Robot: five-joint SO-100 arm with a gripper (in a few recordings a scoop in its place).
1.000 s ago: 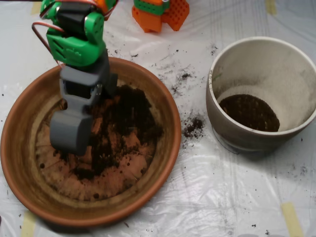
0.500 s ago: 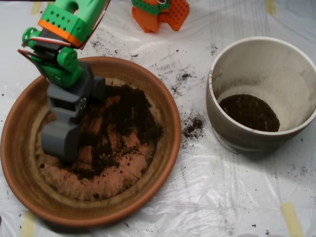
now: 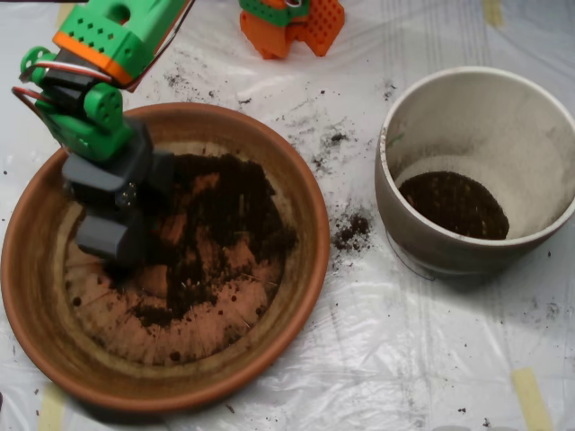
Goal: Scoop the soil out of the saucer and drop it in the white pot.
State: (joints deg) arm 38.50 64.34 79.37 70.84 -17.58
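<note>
We've got the scoop down inside the saucer, at the left fringe of the soil, and from straight above we cannot tell whether its shells are parted or closed. The saucer sits by the table's near-left corner, the white pot over by the right edge, well apart. Here's our worry: the spread is thin, so a shallow pass could just shove crumbs toward the rim instead of gathering them. And the carry across could shed clumps, as the spilled soil between the two suggests. The soil looks dark, crumbly and fibrous, patchy over the ridged orange base, thickest toward the saucer's far right side. Some already lies in the pot's bottom.
</note>
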